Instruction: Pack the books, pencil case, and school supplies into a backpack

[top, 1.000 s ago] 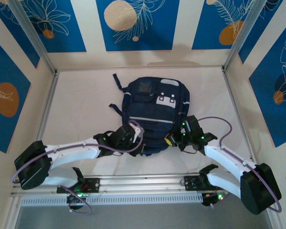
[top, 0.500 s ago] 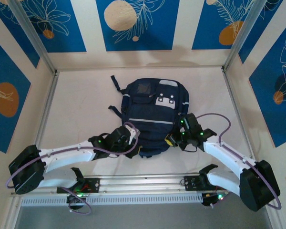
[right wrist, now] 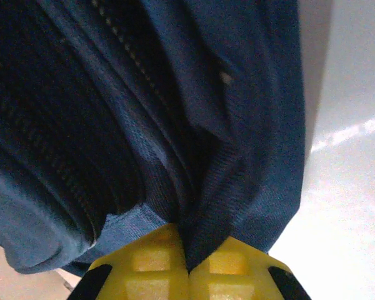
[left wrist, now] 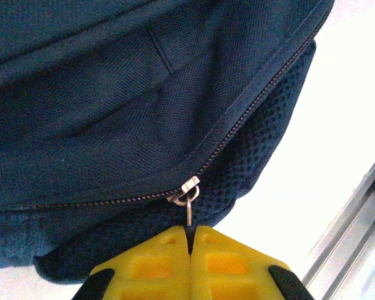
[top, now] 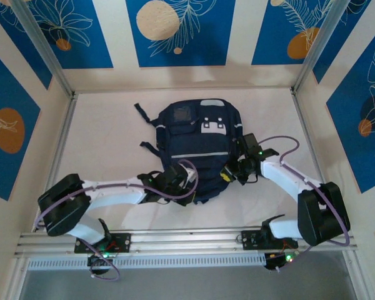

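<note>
Backpack [top: 200, 144] lies flat mid-frame on table [top: 106, 137], front face up. I read long axis as running top-to-bottom of frame, upper end leaning slightly left. White-patch end points to upper frame; straps trail off upper left. My left hand [top: 186, 182] sits at lower left edge, fingers pressed together on zipper pull [left wrist: 189, 209]. My right hand [top: 230, 175] sits at lower right edge, clamped on fold of backpack fabric.
</note>
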Controlling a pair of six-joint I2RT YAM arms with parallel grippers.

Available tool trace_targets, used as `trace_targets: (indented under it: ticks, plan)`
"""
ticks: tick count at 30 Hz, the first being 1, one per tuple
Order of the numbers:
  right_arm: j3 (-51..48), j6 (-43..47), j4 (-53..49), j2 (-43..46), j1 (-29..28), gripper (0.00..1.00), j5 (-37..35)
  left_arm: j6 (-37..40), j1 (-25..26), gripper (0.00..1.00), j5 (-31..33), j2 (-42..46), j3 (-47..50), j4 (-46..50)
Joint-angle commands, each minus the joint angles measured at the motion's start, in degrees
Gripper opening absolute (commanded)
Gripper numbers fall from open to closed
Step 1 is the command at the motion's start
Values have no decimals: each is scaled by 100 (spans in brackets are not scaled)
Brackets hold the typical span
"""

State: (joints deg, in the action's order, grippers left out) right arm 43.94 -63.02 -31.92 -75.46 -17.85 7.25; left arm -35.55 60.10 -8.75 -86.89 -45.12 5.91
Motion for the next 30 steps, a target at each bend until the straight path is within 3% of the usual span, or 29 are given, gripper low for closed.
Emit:
trace_targets:
  ticks: [1,3,6,14,20,30]
  plan:
    - [506,309,222,208,76,30,-276,-41,153,0,-456,-232,-378,136]
    - [505,330,-31,461,82,46,-340,-46,150,0,-490,-322,-583,137]
    - [323,211,-327,1027,80,54,-357,-63,152,0,-539,-372,-763,134]
    - [-459,-693,-363,2082,-37,56,194,-142,152,0,-588,-328,-927,68]
    - [-505,-980,-147,1789,-468,58,291,-154,152,0,-765,-464,-980,-20]
    - [-688,-1390,-143,1493,-603,57,158,-86,152,0,-944,-563,-1133,-47]
